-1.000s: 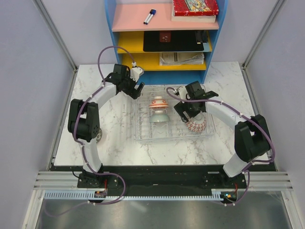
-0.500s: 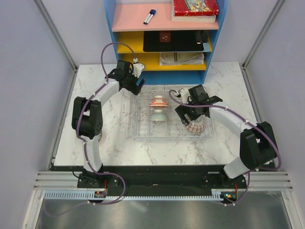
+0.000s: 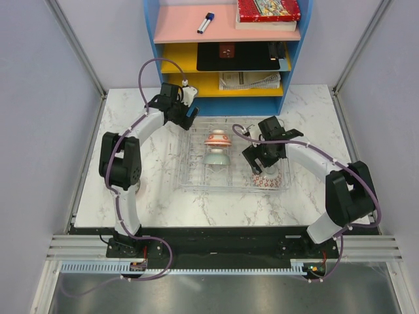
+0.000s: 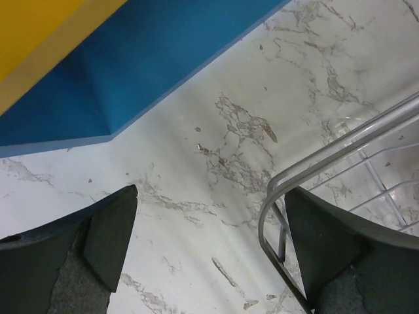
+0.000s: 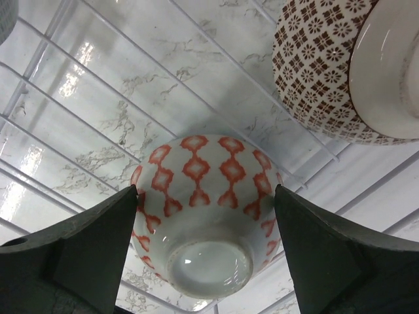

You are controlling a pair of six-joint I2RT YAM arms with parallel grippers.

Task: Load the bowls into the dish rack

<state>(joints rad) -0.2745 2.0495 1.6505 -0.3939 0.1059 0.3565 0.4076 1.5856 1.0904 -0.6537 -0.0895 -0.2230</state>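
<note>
Over the last second the right gripper [image 3: 262, 163] has drawn toward the near side of the dish rack [image 3: 196, 178], the left arm has pulled back toward the shelf, and the rack sits slightly farther left.

From above, only a patch of red-and-white pattern shows beneath the right gripper. The right wrist view shows what that hides. The orange-red bowl [image 5: 203, 170] is pinched between both fingers, its foot ring facing the camera, over the rack's ribs. A brown-patterned bowl [image 5: 321, 65] lies tipped just beyond it.

In the rack's middle, seen only from overhead, a grey-green bowl [image 3: 216, 157] stands on edge. A salmon-banded bowl [image 3: 217, 139] stands behind it.

Farther back, the left gripper [image 3: 190, 116] hangs spread with nothing between its fingers. Its own camera shows it above the marble table [image 4: 196, 196], at the rack's far-left corner rim [image 4: 314, 163], near the blue shelf unit [image 4: 131, 59].
</note>
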